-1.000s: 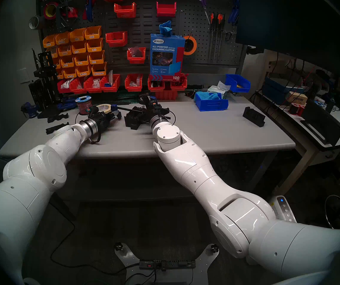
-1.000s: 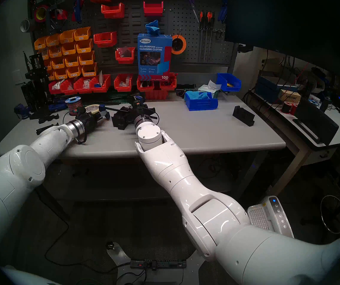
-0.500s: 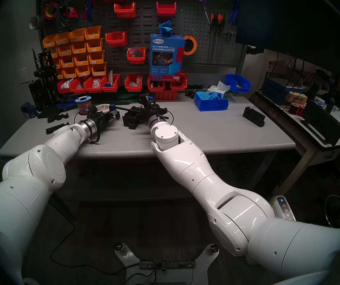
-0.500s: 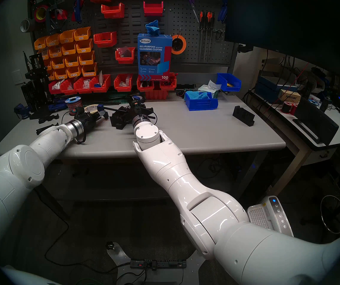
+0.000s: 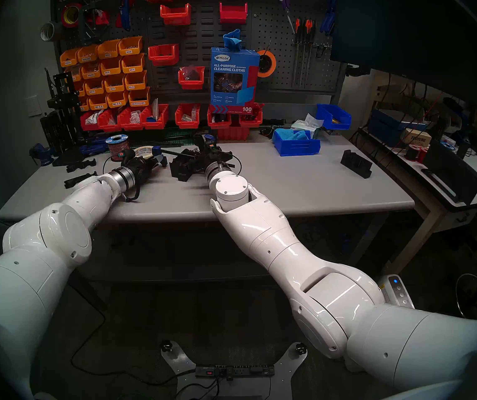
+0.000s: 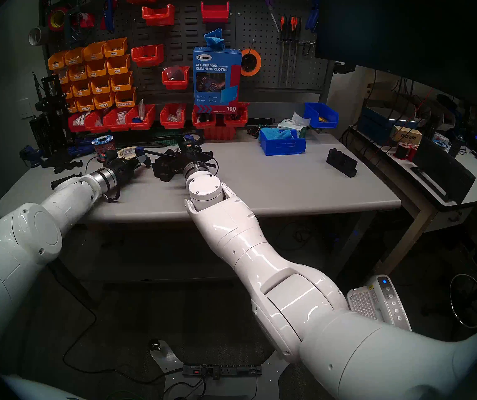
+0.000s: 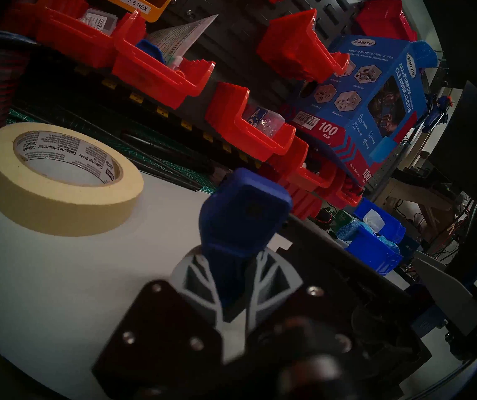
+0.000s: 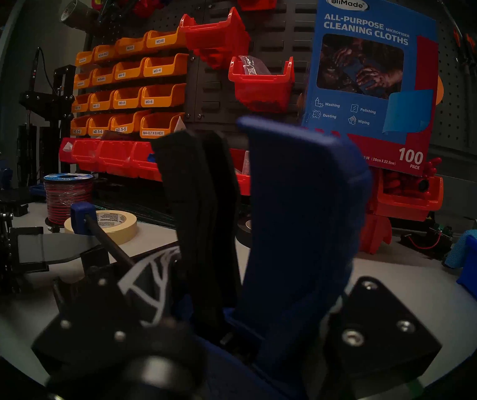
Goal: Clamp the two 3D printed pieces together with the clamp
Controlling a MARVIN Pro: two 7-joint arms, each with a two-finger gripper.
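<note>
The left gripper (image 7: 228, 286) fingers grasp the clamp's (image 8: 298, 217) blue end; the right gripper (image 8: 231, 312) fingers squeeze its handle beside the two printed pieces (image 5: 185, 167).

You had a pale grey table (image 5: 289, 183) under white arms. The clamp (image 8: 298, 217) showed a deep blue body, a black trigger and a thin black bar ending in a blue jaw (image 7: 243, 214). The two 3D printed pieces (image 5: 184, 167) were matte black. The masking tape roll (image 7: 58, 183) was cream with black print inside its core. The wire spool (image 8: 68, 197) was striped red and black under a blue cap. Behind sat red bins (image 5: 156, 118), orange bins (image 5: 113, 73) with white labels, and a blue-and-red cleaning cloth box (image 5: 233, 79) with white lettering.
</note>
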